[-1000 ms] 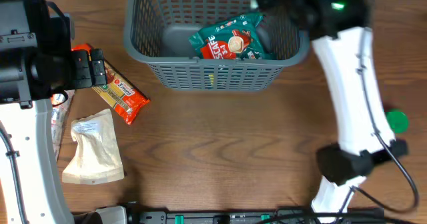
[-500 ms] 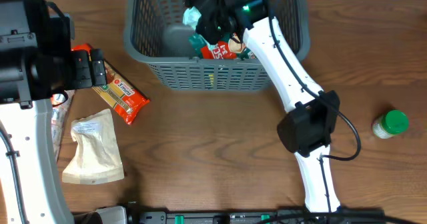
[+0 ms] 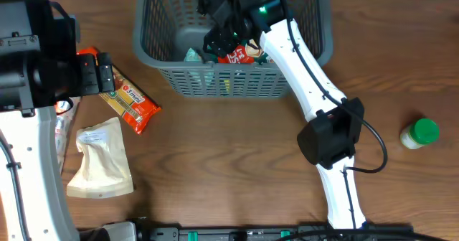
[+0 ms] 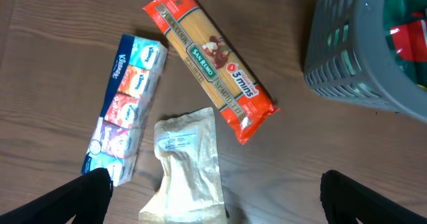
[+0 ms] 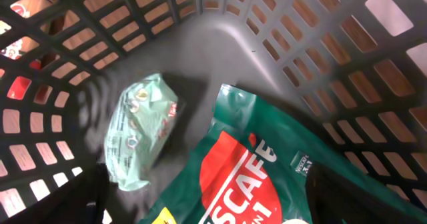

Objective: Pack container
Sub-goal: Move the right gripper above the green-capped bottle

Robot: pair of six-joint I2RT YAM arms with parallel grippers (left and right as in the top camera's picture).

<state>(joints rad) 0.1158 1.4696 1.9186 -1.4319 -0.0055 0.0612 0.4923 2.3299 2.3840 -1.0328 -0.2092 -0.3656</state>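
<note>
While our right gripper (image 3: 217,40) hangs inside the large grey slotted plastic basket (image 3: 237,79), its fingers stand spread wide with nothing between them. Just ahead of them, on the basket's base, lies a small mint-green foil packet (image 5: 137,141), just beside a green-and-red coffee pouch (image 5: 267,177). Our left gripper (image 4: 217,194) hovers wide open and empty over a beige paper pouch (image 4: 187,164). Ahead of it lie an orange spaghetti pack (image 4: 210,64) and a tissue pack (image 4: 127,107), and the basket stands ahead to its right.

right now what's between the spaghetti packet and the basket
Nothing but bare wooden table lies between the spaghetti packet and the basket. The left wrist view shows it best.
</note>
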